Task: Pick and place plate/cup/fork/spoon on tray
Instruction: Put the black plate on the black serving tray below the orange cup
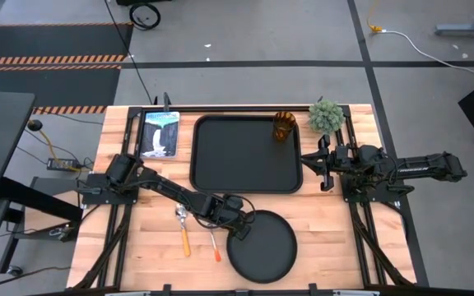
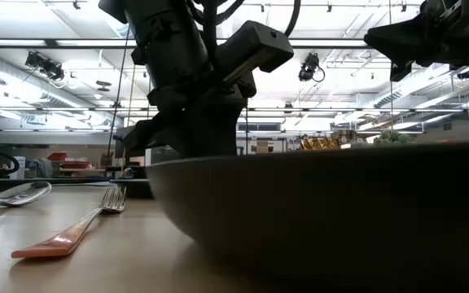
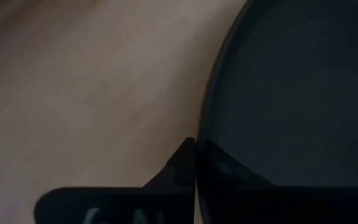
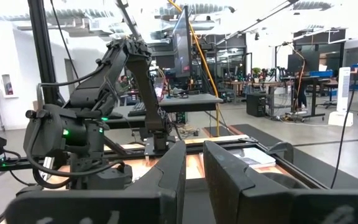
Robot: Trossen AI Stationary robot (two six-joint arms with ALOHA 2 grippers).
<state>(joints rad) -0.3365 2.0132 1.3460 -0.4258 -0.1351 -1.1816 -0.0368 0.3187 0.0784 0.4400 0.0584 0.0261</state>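
The round black plate (image 1: 263,247) lies on the wooden table near its front edge and fills the low view (image 2: 324,212). My left gripper (image 1: 239,228) is shut on the plate's far left rim. The fork (image 1: 215,245) and the spoon (image 1: 183,227) lie flat on the table just left of the plate. The black tray (image 1: 245,154) lies beyond them, with the amber cup (image 1: 284,126) standing in its far right corner. My right gripper (image 1: 320,169) hangs slightly open and empty to the right of the tray. My left gripper pinches the plate's rim (image 3: 199,149) at its far left side, one finger (image 3: 180,163) outside the rim and the other inside over the plate's floor. The fingers come from the table's left, slanting down. In the low view the plate's underside (image 2: 218,244) seems to rest on the table.
A small green plant (image 1: 326,116) stands just beyond the tray's far right corner, next to the cup. A picture book or tablet (image 1: 160,134) lies left of the tray. The tray's floor is bare apart from the cup.
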